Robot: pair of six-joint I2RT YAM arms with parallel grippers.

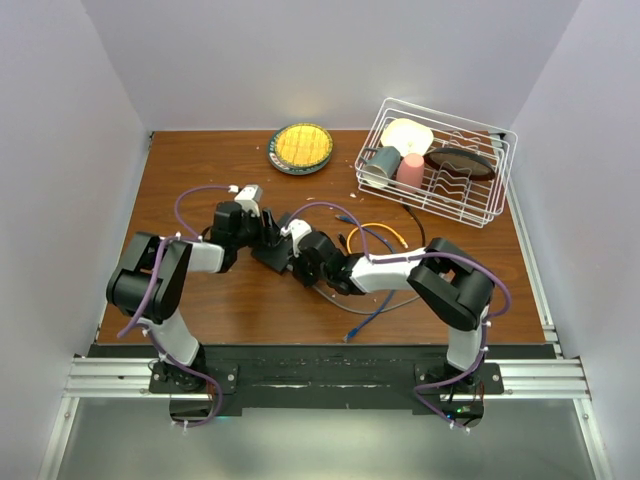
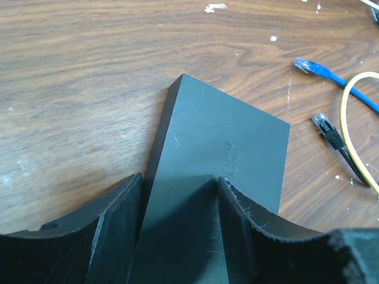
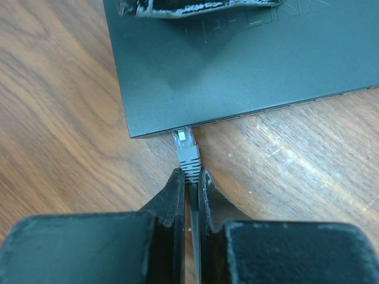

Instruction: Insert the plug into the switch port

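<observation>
The table (image 2: 89, 89) is brown wood grain, smooth, flecked with white specks. The switch (image 2: 219, 148) is matt black plastic with embossed lettering. The plug (image 3: 184, 141) is clear plastic with a ribbed grey boot. The fingers (image 2: 112, 236) look matt black, rough-edged.

table (image 1: 250, 310) is reddish-brown woodgrain, switch box (image 2: 219, 148) is flat matte black, the plug (image 3: 185, 148) is grey with a clear tip. loose cables are blue (image 2: 331, 77), yellow (image 2: 349, 130), black (image 2: 334, 142). plate (image 1: 301, 147) has a yellow grid centre.

Black-and-white arms (image 1: 165, 275), purple cables (image 1: 190, 205), black pincers (image 3: 190, 177).
</observation>
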